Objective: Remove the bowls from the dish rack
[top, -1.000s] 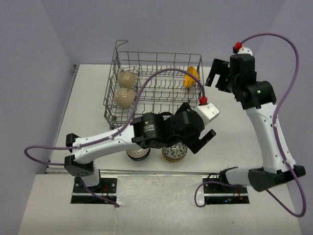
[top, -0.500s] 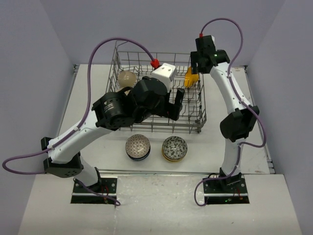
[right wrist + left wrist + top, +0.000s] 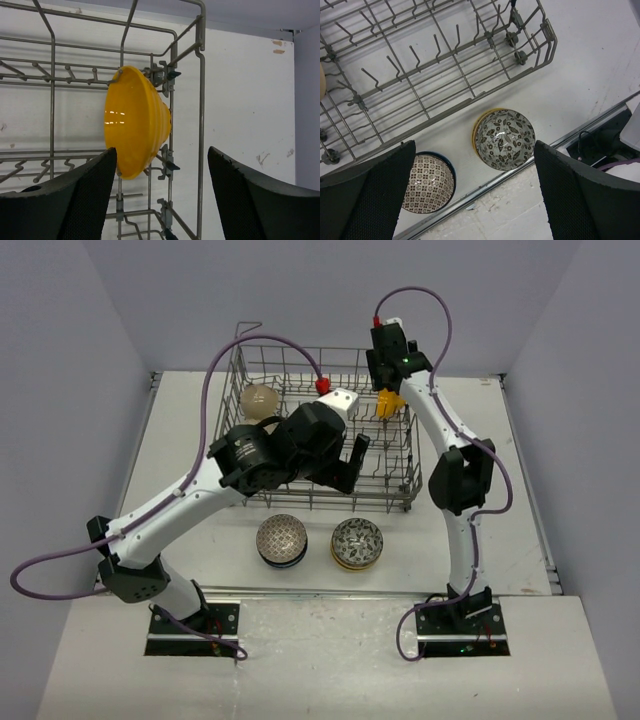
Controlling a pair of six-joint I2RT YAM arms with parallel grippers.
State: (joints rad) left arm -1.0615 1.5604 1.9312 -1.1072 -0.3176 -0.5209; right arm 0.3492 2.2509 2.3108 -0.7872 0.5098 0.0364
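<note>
Change: the left gripper (image 3: 475,145) has moved back from above the two bowls at the table's front and now hangs over the near half of the dish rack (image 3: 390,465); the right gripper (image 3: 162,150) has swung in from beside the rack to its far right corner.
Left gripper: fingers spread wide, nothing between them, pointing down past the rack's near wall.
Right gripper: fingers apart, near the yellow bowl (image 3: 135,125); no clamp seen, and contact cannot be told.
Yellow bowl: on edge among the tines at the rack's far right corner, against the side wires.
Beige bowl (image 3: 260,398): inside the rack, far left.
Leaf-patterned bowl (image 3: 504,139): upright on the table (image 3: 510,460), just outside the rack's near wall, with a yellow rim showing under it.
Checked bowl (image 3: 427,182): upright near the leaf-patterned one, apart from it, blue rim showing.
</note>
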